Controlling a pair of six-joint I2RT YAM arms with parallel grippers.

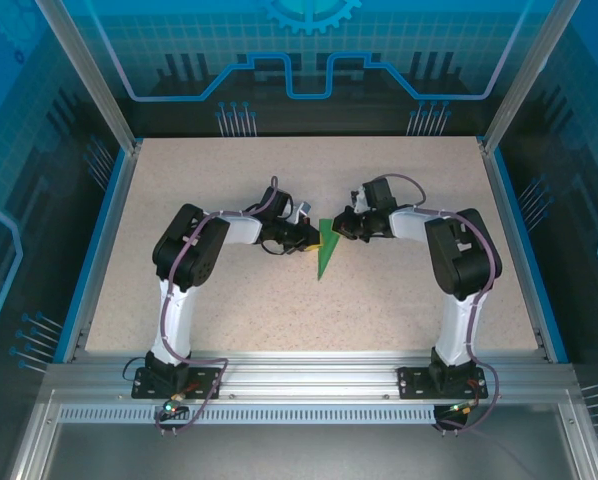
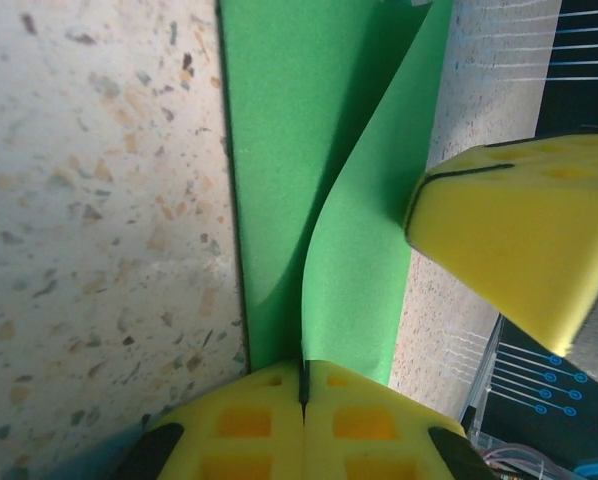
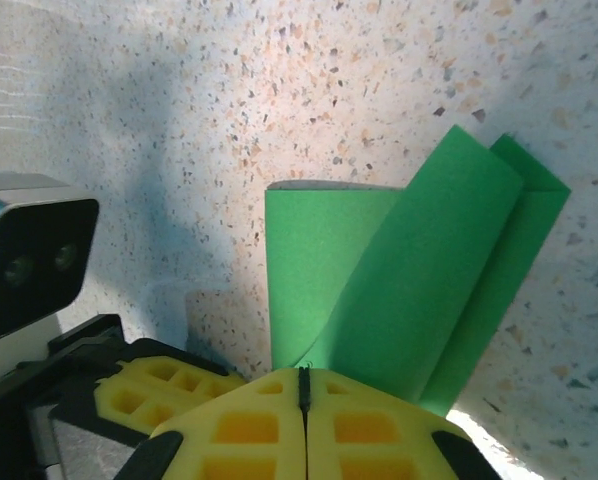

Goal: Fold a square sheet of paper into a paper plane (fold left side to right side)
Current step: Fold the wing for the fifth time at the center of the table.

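One paper [image 1: 326,252], green and folded to a narrow wedge, lies near the middle of the table [image 1: 229,170], broad end at 12 o'clock and tip toward 6, a touch to 7. It sits right between my two sets of fingers. My left gripper [image 1: 305,240] is at 9 o'clock of it and my right gripper [image 1: 343,226] at 2, both meeting it at the broad end.

From my left wrist the paper [image 2: 279,150] runs from 6 up to 12. Its lower layer lies flat on the table. A top flap [image 2: 364,260] stands up off it, curving from the seam of my pads at 6 away toward 1 o'clock. My left gripper [image 2: 302,390] has its yellow pads pressed tight together with no gap, and the flap's near end goes into that seam, so it is clamped on the paper. At 3 o'clock a finger [image 2: 519,230] of my right gripper touches the flap's outer edge.

From my right wrist the paper [image 3: 409,280] rises from 6 toward 1 o'clock, a curled layer rolled over flatter layers beneath, with a corner poking out at 2. My right gripper [image 3: 302,395] also has its pads together. The base of the curled layer runs in at their seam, so it is nipped on the paper. A left pad [image 3: 149,385] sits just beside mine at 8 o'clock, with the left wrist's camera [image 3: 29,250] at 9.
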